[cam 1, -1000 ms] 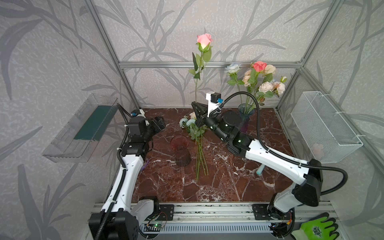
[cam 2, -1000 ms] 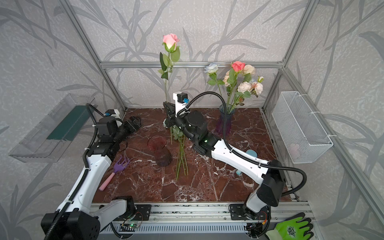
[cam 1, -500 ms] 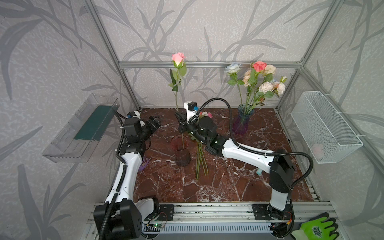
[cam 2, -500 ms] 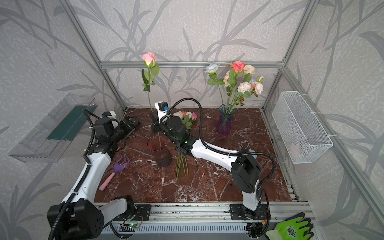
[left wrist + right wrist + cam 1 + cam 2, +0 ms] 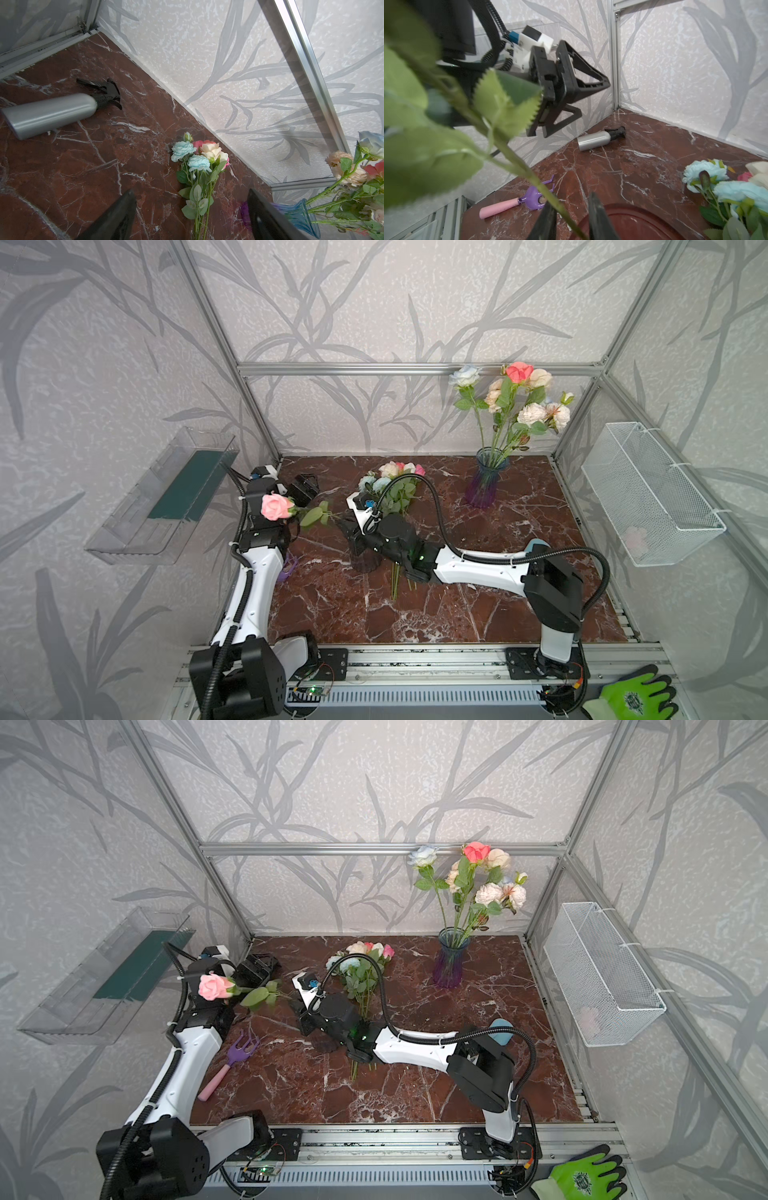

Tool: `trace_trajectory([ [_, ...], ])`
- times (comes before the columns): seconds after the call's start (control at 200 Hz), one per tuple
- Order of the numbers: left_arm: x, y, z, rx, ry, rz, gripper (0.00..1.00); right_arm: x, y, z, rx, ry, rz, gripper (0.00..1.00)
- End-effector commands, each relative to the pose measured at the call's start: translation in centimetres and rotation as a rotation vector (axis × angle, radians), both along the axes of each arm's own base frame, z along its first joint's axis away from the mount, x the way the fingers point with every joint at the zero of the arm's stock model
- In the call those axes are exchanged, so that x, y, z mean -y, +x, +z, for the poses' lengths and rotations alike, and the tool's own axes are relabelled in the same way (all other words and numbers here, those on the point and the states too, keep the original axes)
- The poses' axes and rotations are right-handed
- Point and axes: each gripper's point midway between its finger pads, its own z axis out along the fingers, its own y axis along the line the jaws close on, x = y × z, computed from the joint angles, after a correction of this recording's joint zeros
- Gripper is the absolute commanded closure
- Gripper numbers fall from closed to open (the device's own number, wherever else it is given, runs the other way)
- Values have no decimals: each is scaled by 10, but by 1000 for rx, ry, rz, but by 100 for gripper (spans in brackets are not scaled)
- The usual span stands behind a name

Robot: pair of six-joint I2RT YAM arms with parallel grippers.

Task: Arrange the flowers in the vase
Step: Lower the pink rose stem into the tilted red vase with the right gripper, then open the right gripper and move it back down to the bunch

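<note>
Tips the pink rose [image 5: 276, 506] far over to the left since a second ago, from upright to nearly level, head over the left arm [image 5: 257, 568]. Carries the stem between the jaws of the right hand [image 5: 571, 200], slightly parted, touching one finger only, loose rather than clamped. Spreads the left hand [image 5: 191, 190] wide around nothing. Seems to rest the stem's foot over a dark red pot [image 5: 633, 220], though blurred. Leaves a bunch [image 5: 392, 485] flat on the worktop [image 5: 457, 605] and more flowers [image 5: 519, 402] upright in the vase [image 5: 484, 485], back right.
</note>
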Motion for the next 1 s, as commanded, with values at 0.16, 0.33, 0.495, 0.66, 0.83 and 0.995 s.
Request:
trace_trajectory([
  [0.16, -6, 2, -1, 5, 12, 22, 16, 25, 7, 49, 111, 80, -90, 64],
  [0.33, -7, 5, -8, -26, 31, 5, 16, 39, 1, 70, 127, 82, -93, 59],
  [0.495, -5, 7, -12, -42, 29, -8, 16, 53, -12, 85, 120, 81, -62, 57],
  [0.66, -9, 7, -20, -80, 38, 12, 16, 88, 2, 72, 46, 17, -138, 57],
  [0.83, -23, 0, -28, -143, 61, 87, 17, 149, 73, -19, -380, -75, -224, 59],
  [0.995, -41, -13, -30, -184, 110, 191, 17, 165, 105, -118, -664, -177, -216, 70],
])
